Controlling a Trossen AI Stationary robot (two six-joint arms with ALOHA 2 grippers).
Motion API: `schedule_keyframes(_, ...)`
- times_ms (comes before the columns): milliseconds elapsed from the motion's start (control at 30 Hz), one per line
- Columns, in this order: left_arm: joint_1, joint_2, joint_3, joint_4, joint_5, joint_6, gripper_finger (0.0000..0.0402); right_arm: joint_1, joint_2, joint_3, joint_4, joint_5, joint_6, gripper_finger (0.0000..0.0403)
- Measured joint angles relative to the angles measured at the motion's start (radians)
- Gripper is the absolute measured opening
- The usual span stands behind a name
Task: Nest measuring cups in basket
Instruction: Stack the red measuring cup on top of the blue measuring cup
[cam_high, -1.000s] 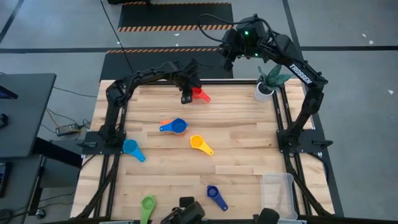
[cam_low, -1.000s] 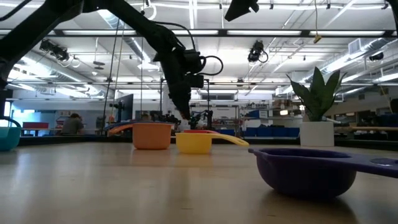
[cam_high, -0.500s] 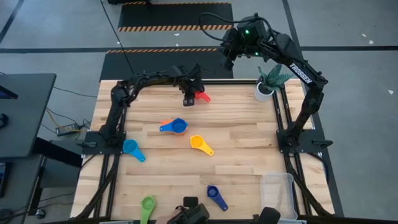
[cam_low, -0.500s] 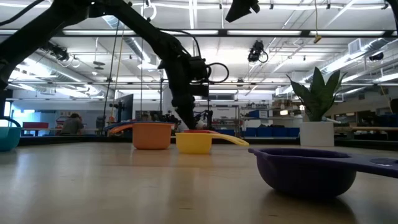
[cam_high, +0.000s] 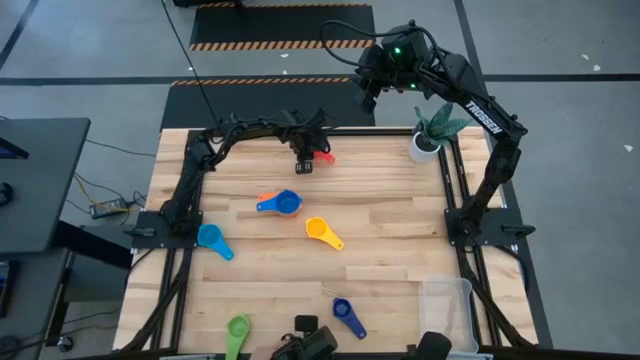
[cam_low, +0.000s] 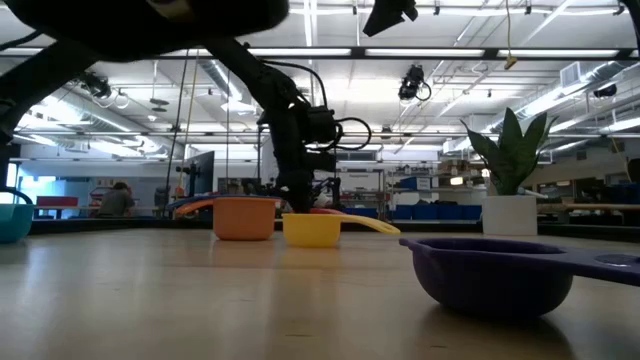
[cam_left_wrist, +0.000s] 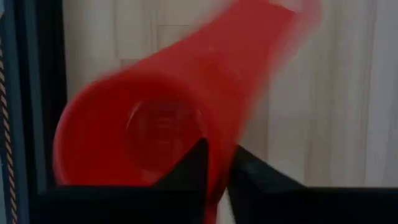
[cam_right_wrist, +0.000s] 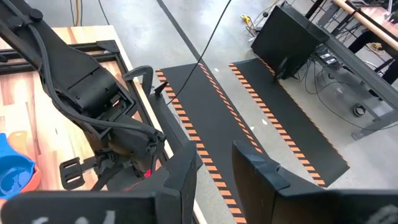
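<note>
Now left gripper (cam_high: 306, 163) low at table's (cam_high: 400, 250) far edge, fingers pinching red cup's (cam_left_wrist: 155, 137) rim; a second ago they stood part open. Open wood around blue cup (cam_high: 285, 204), yellow cup (cam_high: 318, 230). Basket (cam_high: 448, 308) at near right corner. Right gripper (cam_high: 368, 95) high beyond table, fingers slightly parted, holding nothing.

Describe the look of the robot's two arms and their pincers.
Both arms are dark, jointed metal with black cables looped along the links. The right arm bears white TROSSEN lettering and a green light near its wrist. The left arm shows no lettering in these views. The left pincer has two dark, flat, tapered fingers; the right pincer has two broader dark fingers.
</note>
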Motion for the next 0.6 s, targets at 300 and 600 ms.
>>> schedule_keyframes(300,-0.009,-0.061,0.041,-0.200,-0.019,0.056,0.0006,-0.005,0.000,0.000,-0.002,-0.001,0.000,0.0095)
schedule_keyframes(600,-0.022,-0.196,0.157,-0.559,0.008,-0.331,0.0005,-0.007,0.000,0.000,0.000,-0.002,0.008,0.0093)
